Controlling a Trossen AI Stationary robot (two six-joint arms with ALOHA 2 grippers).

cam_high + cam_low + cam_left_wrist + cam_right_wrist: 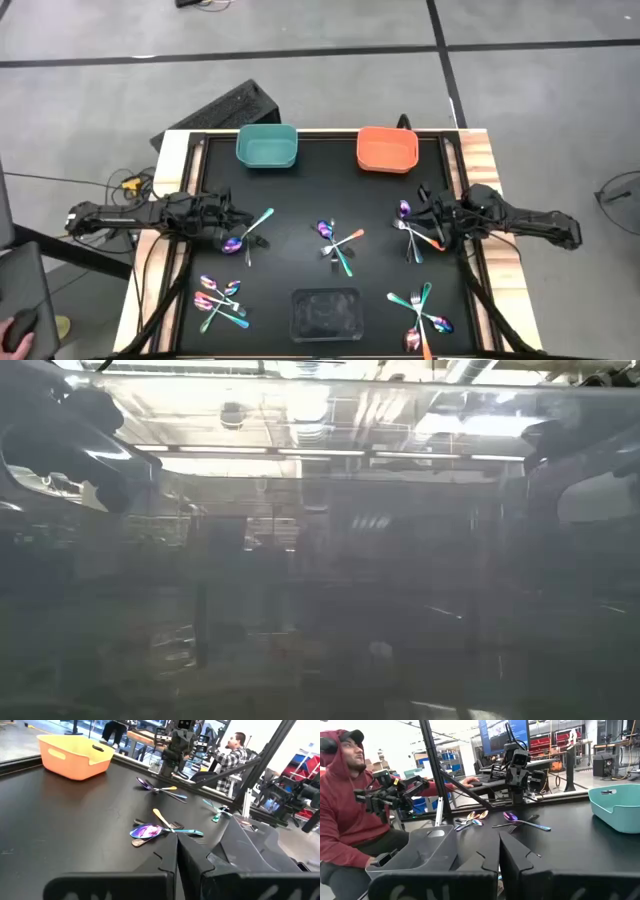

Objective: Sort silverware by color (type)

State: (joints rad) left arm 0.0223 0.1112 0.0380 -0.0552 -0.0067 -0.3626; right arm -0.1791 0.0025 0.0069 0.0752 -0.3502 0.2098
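Seen from above, the silverware [337,243] is scattered in clusters over the black table [300,200], between the teal bin [267,146], the orange bin [387,149] and a clear tray [324,313]. The low view is blurred throughout. Handles are splayed in crossing directions. The left gripper [232,228], fingers closed, is held over one cluster; the right gripper [425,213], nearly closed, is held over another, with nothing seen to be gripped.

Both end effectors [238,232] [418,222] closed, low.
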